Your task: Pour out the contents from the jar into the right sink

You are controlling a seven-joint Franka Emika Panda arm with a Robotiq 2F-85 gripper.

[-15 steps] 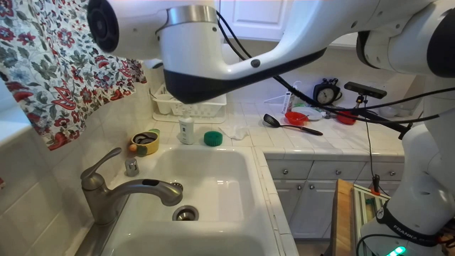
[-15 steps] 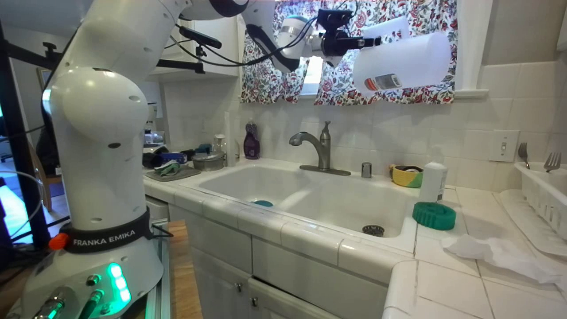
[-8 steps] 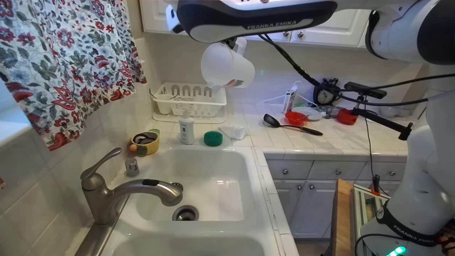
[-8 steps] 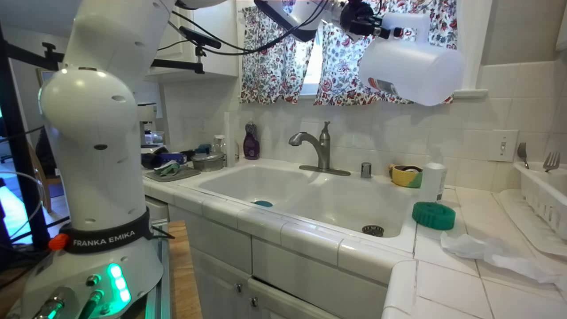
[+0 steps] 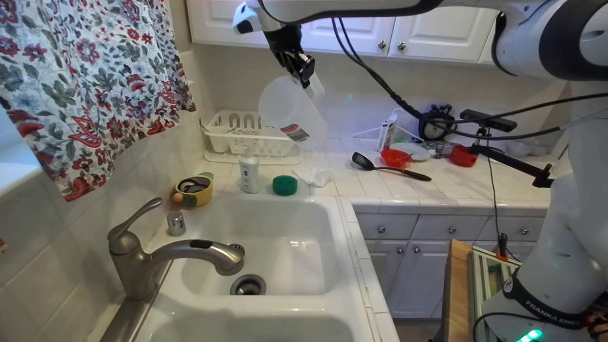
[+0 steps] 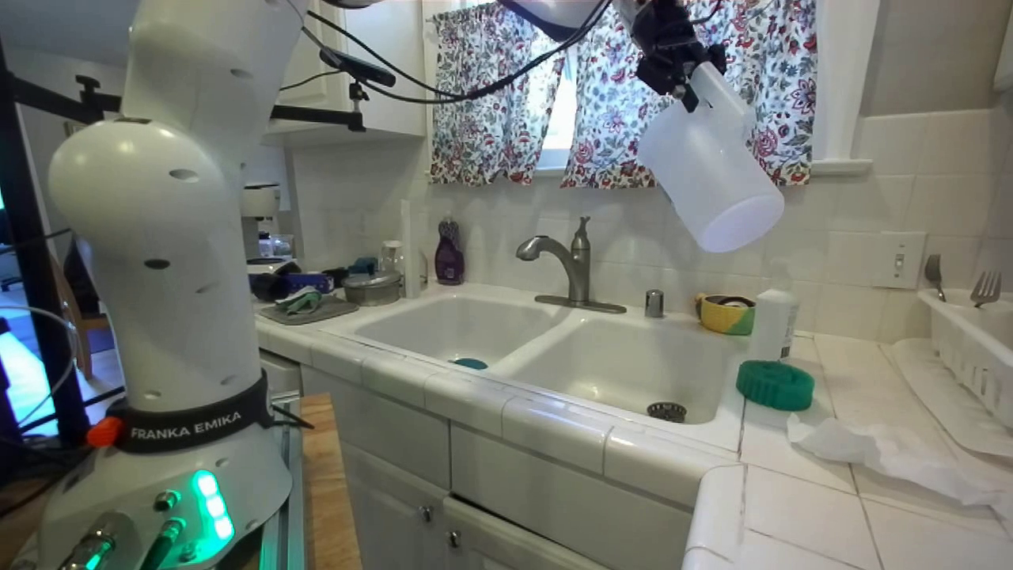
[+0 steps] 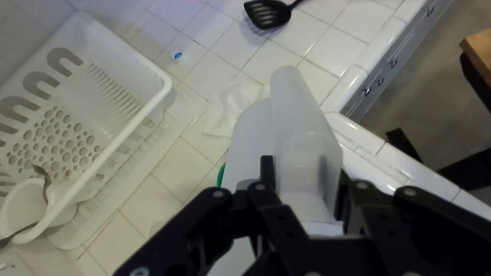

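The arm [image 6: 186, 214] stretches out high, its pincer [image 7: 305, 180] slanting downward. The pincer clasps the tilted jar [image 6: 716, 182] by its handle [image 7: 301, 119].

We cannot read the blurred label [image 5: 295, 132] on the jar [image 5: 289, 108], nor tell whether the jar holds anything. In the wrist view we see only a sliver of the green item [image 7: 220, 175], the rest hidden behind the jar; the left edge crops the dish rack [image 7: 115, 145], the top edge the spatula [image 7: 275, 15].

Window [image 6: 562, 127] partly covered by floral curtains [image 6: 613, 127]. Wall [image 6: 831, 210] tiled low, painted above. White cabinets [image 5: 441, 33] mounted over white-tiled surface [image 5: 475, 185]. Light switch [image 6: 900, 260] fixed to wall.
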